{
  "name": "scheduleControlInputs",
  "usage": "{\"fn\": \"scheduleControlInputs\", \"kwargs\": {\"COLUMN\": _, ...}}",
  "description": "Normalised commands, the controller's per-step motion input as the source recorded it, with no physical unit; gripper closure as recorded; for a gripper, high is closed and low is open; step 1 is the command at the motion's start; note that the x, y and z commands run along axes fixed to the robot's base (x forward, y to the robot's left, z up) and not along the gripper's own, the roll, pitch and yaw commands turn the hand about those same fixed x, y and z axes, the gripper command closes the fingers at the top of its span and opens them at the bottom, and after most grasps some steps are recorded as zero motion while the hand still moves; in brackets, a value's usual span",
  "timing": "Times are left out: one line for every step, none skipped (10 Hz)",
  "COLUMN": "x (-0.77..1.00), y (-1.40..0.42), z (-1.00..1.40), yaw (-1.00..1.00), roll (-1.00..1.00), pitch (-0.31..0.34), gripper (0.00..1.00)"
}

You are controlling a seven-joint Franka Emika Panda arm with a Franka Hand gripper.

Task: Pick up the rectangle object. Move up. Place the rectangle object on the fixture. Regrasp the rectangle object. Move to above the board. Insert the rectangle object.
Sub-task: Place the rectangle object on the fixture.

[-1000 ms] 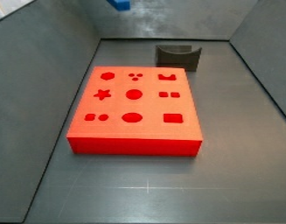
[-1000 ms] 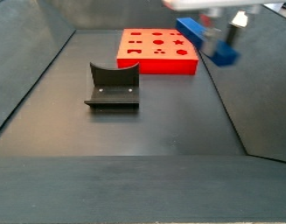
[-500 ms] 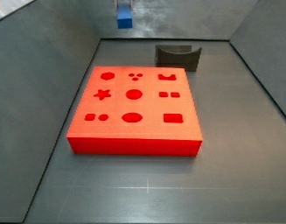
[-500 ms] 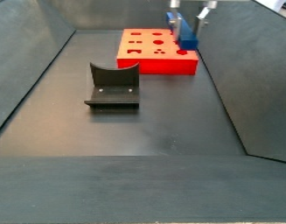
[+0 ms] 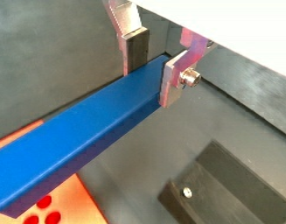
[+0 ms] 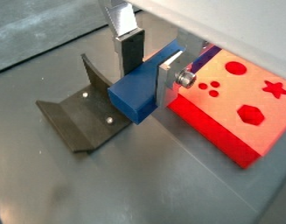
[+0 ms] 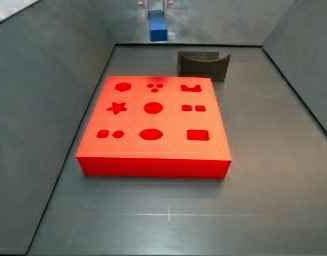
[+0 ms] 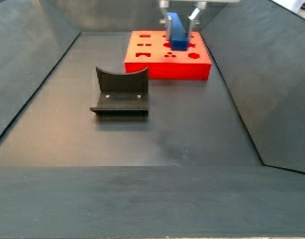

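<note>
A: Where is the rectangle object [image 6: 142,90] now?

B: Clamped in the pincer [image 6: 151,68], hanging above the board [image 7: 154,125], near its far edge; fixture [image 8: 118,91] stands apart.

A: Risk?

B: Probably misalignment w/ the rectangular hole, so the bar jams on the rim or slips between the pads.

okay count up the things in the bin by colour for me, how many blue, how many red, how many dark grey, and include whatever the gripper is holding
Blue: 1, the rectangle object, clamped in the gripper up above the board's far end
Red: 1, the board on the floor
Dark grey: 1, the fixture on the floor, apart from the board
Total: 3
</note>
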Motion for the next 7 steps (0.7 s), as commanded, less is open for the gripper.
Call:
{"fn": "scheduleControlInputs", "kwargs": {"x": 0.92, "y": -0.10, "z": -0.06, "yaw": 0.01, "roll": -0.09, "pitch": 0.049, "gripper": 1.00}}
{"fn": "scheduleControlInputs", "kwargs": {"x": 1.00, "y": 0.47, "z": 0.25, "yaw": -0.07, "roll": -1.00, "pitch": 0.106, "gripper": 1.00}}
{"fn": "scheduleControlInputs", "kwargs": {"x": 1.00, "y": 0.50, "z": 0.26, "yaw": -0.08, "roll": -1.00, "pitch": 0.115, "gripper": 1.00}}
{"fn": "scheduleControlInputs", "kwargs": {"x": 1.00, "y": 0.46, "z": 0.23, "yaw": -0.09, "roll": -1.00, "pitch": 0.130, "gripper": 1.00}}
{"fn": "scheduleControlInputs", "kwargs": {"x": 1.00, "y": 0.38, "z": 0.16, "yaw": -0.09, "roll": -1.00, "pitch": 0.136, "gripper": 1.00}}
{"fn": "scheduleControlInputs", "kwargs": {"x": 1.00, "y": 0.28, "z": 0.11, "yaw": -0.09, "roll": -1.00, "pitch": 0.142, "gripper": 1.00}}
{"fn": "scheduleControlInputs", "kwargs": {"x": 1.00, "y": 0.24, "z": 0.09, "yaw": -0.10, "roll": -1.00, "pitch": 0.149, "gripper": 1.00}}
